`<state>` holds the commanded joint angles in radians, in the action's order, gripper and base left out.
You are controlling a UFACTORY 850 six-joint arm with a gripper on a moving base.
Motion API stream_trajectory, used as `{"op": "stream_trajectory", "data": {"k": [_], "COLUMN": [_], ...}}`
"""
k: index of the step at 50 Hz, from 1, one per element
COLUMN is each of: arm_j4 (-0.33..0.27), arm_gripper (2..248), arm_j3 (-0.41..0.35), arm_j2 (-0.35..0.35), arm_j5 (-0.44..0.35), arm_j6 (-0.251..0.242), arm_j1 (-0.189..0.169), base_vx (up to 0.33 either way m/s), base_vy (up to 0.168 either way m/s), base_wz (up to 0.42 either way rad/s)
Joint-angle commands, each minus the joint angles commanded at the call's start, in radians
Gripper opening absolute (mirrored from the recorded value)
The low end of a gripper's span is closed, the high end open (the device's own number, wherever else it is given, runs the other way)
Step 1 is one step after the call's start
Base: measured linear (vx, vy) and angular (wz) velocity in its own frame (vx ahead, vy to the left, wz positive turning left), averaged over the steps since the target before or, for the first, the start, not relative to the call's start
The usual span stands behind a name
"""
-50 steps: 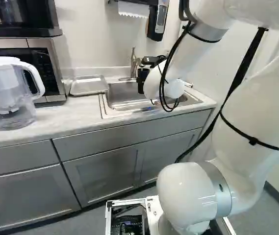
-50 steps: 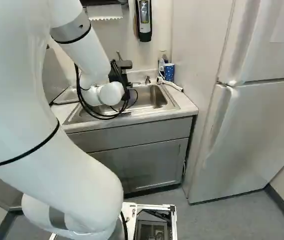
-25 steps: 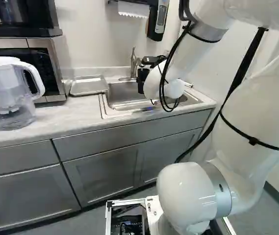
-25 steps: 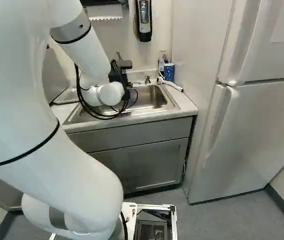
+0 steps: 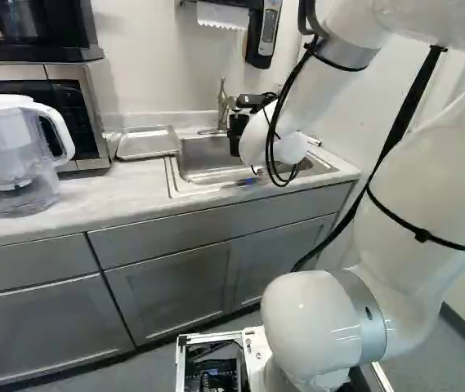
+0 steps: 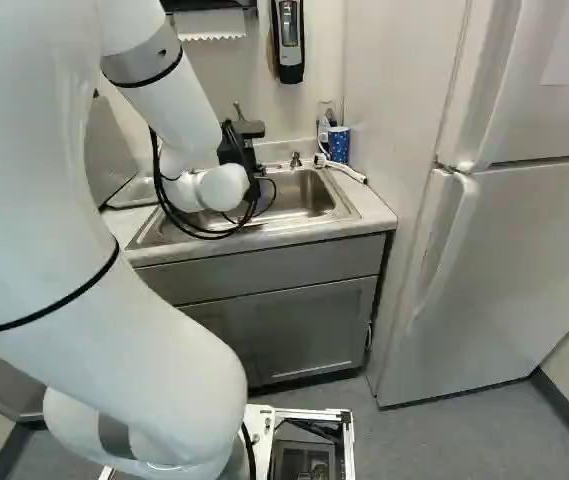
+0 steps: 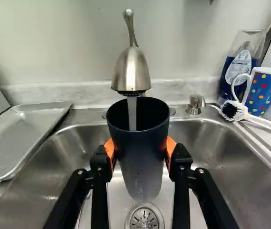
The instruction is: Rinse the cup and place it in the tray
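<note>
Moved since earlier: nothing. Your black, orange-padded gripper [image 7: 140, 148] stood part-open, clamped around one upright, smooth navy cup [image 7: 139, 160]; shallow silver metal tray [image 7: 21, 138] lay at its ten o'clock.

This was a kitchen: a metal sink [image 7: 68, 148] lay near the worktop's [image 5: 93, 196] right edge, a microwave [image 5: 73, 118] stood by its back edge, and a fridge [image 6: 524, 250] stood past its right edge.

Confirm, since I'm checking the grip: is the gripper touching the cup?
Touching. The wrist view shows the gripper holding the cup, an orange pad against either side.
</note>
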<state>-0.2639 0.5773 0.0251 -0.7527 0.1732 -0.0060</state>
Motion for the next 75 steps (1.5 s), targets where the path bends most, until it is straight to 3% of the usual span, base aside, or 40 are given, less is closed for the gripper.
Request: {"op": "stream_trajectory", "data": {"k": [75], "arm_j4": [0.0], "arm_gripper": [121], "arm_j3": [0.0], "arm_j2": [0.0], "arm_j5": [0.0], "arm_j6": [0.0], "arm_j1": [0.0], "base_vx": [0.0], "base_vy": [0.0], "base_wz": [0.0]}}
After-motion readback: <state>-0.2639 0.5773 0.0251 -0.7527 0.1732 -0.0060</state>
